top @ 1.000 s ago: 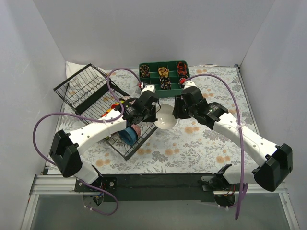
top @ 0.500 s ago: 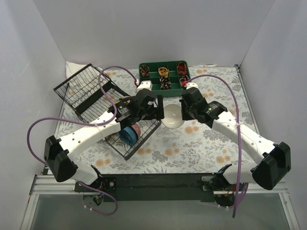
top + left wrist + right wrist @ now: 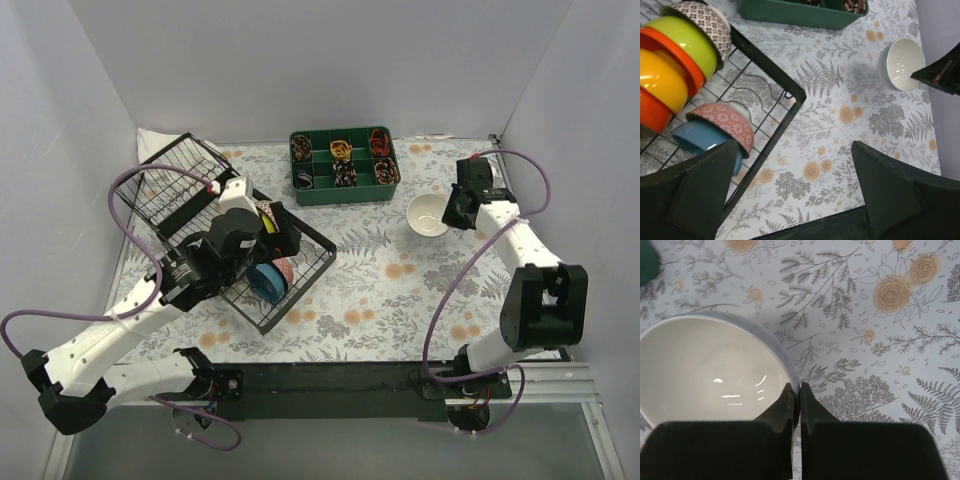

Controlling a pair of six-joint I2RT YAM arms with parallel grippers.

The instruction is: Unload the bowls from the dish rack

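Observation:
A white bowl (image 3: pixel 427 215) is at the back right, on or just above the floral mat. My right gripper (image 3: pixel 447 214) is shut on its rim, and in the right wrist view the jaws (image 3: pixel 796 390) pinch the edge of the white bowl (image 3: pixel 705 370). The black wire dish rack (image 3: pixel 300 292) on the left holds a row of bowls: mosaic (image 3: pixel 710 20), lime (image 3: pixel 685 40), orange, yellow (image 3: pixel 660 80), then a pink patterned bowl (image 3: pixel 722 125) over a blue one (image 3: pixel 700 142). My left gripper (image 3: pixel 278 228) hovers open and empty above the rack's right corner (image 3: pixel 771 67).
A green divided tray (image 3: pixel 344 165) of small items stands at the back centre. A tilted wire panel (image 3: pixel 175 185) leans at the rack's far left. White walls close in both sides, and the right arm stands near the right wall.
The left gripper opened, let go of the white bowl and drew back over the rack. The right gripper closed on the bowl's rim and carried it from the centre to the back right.

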